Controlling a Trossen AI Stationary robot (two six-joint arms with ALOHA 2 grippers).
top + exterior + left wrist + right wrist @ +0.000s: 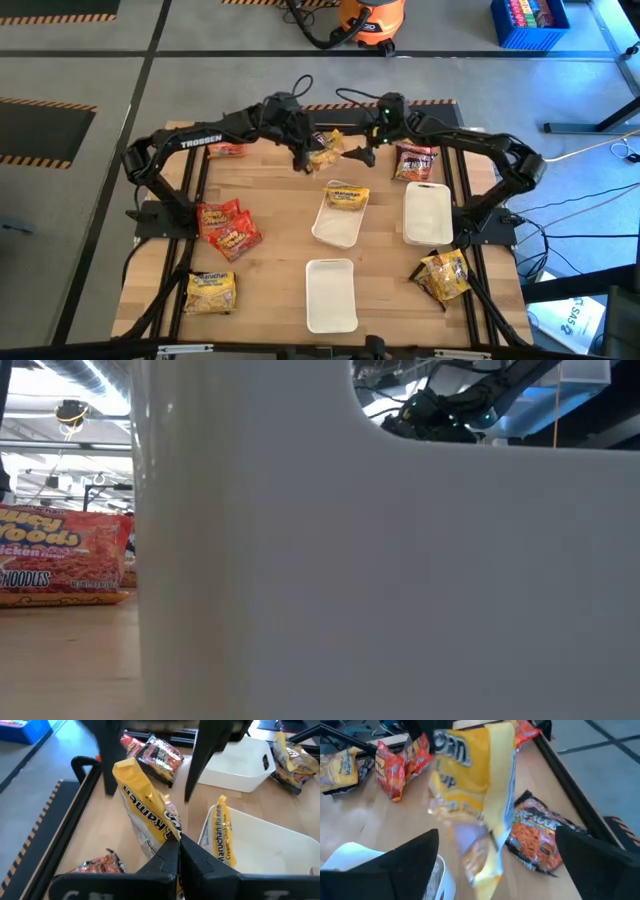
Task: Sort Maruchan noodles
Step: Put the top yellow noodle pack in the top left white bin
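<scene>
Blocking low view: white tray (pixel 400 590).

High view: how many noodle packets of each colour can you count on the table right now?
yellow packets: 4
red packets: 3, one partly hidden under the left arm
dark packets: 2, one partly hidden behind the left gripper
Total: 9 visible; the crumpled yellow one at the right may hide another.

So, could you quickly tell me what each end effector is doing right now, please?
Left end effector: closed, holding a yellow noodle packet.
Right end effector: open, holding nothing.
</scene>
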